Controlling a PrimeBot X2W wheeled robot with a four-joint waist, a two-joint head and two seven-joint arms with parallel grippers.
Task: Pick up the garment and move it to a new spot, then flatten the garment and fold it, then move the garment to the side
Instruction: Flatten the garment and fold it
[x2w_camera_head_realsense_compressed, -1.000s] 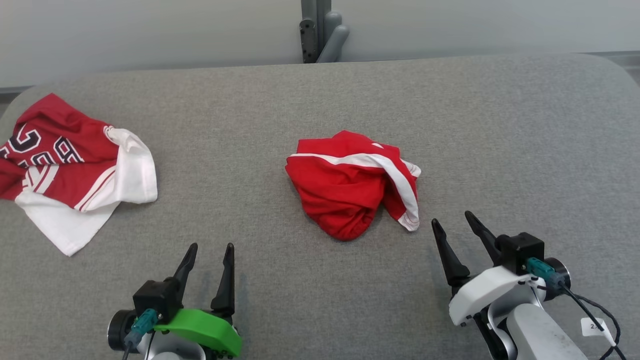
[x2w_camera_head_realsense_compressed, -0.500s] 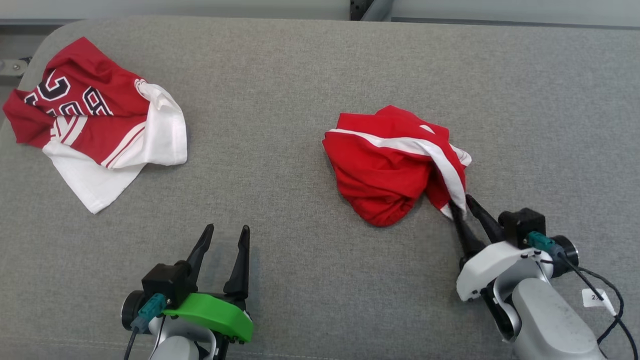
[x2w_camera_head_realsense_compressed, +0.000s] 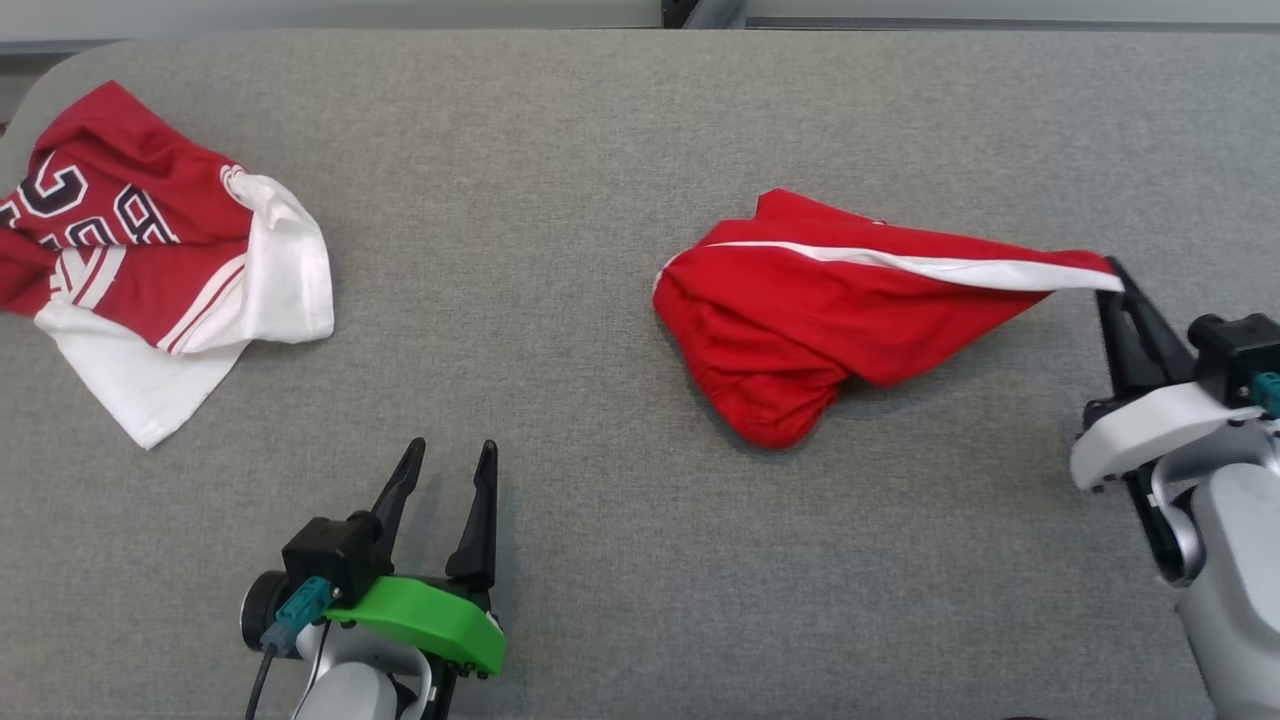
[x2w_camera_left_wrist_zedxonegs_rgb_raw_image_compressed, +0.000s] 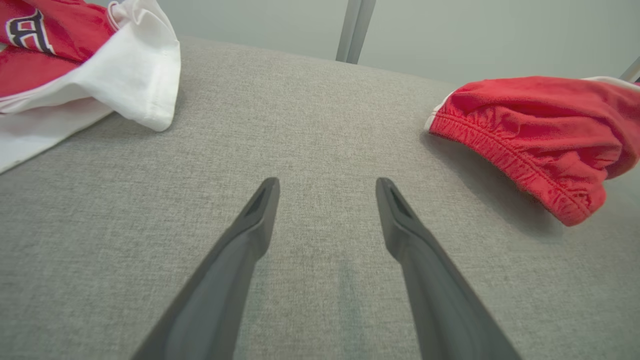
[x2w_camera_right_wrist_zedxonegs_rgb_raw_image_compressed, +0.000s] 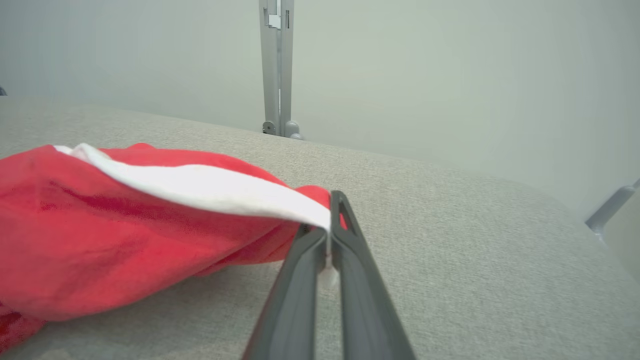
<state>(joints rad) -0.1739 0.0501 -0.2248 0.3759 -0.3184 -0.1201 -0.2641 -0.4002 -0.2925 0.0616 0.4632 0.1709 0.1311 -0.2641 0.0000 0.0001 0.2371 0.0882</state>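
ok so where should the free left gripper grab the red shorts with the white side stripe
Probably the gathered elastic waistband of the red shorts, coming low from the near left. That rim lies open toward the open left gripper, opposite the striped end pinched by the right gripper.

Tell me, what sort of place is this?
Probably a lab or test bench, not a home: a grey fabric-covered table, a bare pale wall with a metal post, and red shorts and a red-and-white jersey laid out.
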